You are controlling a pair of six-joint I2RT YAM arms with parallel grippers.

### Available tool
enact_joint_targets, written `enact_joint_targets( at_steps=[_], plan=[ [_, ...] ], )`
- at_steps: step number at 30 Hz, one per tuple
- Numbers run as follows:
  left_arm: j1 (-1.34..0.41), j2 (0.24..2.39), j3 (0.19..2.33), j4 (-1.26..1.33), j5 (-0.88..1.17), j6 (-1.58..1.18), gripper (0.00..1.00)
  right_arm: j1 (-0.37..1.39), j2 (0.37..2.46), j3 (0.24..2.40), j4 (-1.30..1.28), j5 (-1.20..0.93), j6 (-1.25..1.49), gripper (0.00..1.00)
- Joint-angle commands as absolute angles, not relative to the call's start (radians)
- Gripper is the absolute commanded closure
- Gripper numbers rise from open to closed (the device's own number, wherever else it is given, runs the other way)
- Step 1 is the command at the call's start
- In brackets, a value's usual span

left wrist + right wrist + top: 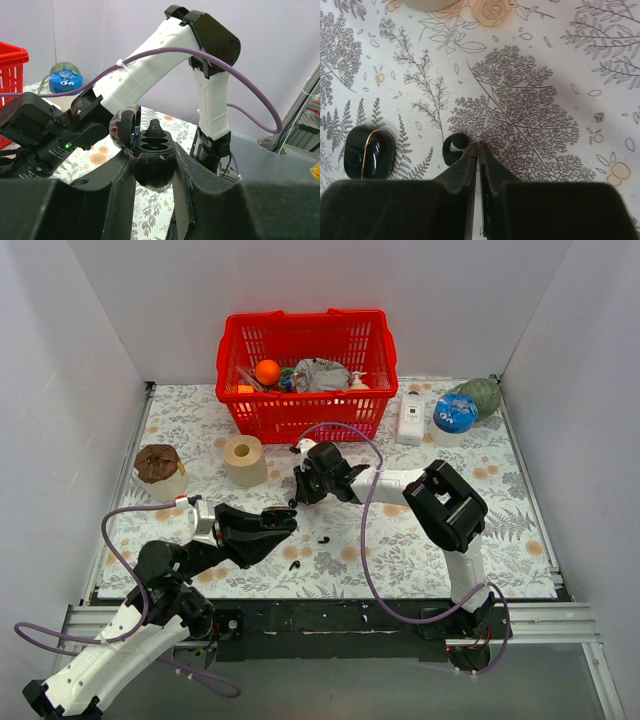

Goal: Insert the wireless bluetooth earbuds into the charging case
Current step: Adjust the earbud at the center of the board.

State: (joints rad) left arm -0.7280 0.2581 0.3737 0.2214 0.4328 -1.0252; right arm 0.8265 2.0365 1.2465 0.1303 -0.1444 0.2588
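My left gripper (285, 520) (152, 157) is shut on the charging case (152, 167), a black oval held above the table with its lid (125, 127) swung open. Both sockets (150, 146) look empty. A small black piece (156, 127) stands at the far rim; I cannot tell what it is. My right gripper (298, 495) (479, 145) points down at the cloth, jaws almost touching with nothing between them. One black earbud (455, 148) (293, 503) lies just left of its tips. Two more small black buds (323, 539) (294, 564) lie nearer the arm bases.
A glossy black oval (369, 152) shows left of the right gripper's tips. A tan tape roll (244, 460) and a brown-topped roll (160, 472) stand to the left. A red basket (305, 375) stands at the back, with a white bottle (411, 417) and a blue globe (455, 413) to its right.
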Motion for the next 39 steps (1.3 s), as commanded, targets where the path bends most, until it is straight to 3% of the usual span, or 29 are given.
enact_joint_targets(
  at_steps=[1,4,7,17,39],
  plan=[
    [-0.727,0.253,0.385,0.229,0.428,-1.012,1.00,0.796,1.966,1.214,0.049,-0.048,0.270,0.80],
    [-0.727,0.244,0.394,0.216,0.419,-1.002,1.00,0.805,1.869,1.190,0.057,-0.029,0.259,0.66],
    [-0.727,0.230,0.402,0.209,0.411,-0.997,1.00,0.833,1.847,1.231,0.035,-0.086,0.224,0.58],
    [-0.727,0.207,0.408,0.196,0.422,-1.019,1.00,0.908,1.953,1.348,-0.038,-0.221,0.198,0.49],
    [-0.727,0.215,0.400,0.199,0.429,-1.017,1.00,0.917,2.011,1.390,-0.041,-0.149,0.183,0.47]
  ],
)
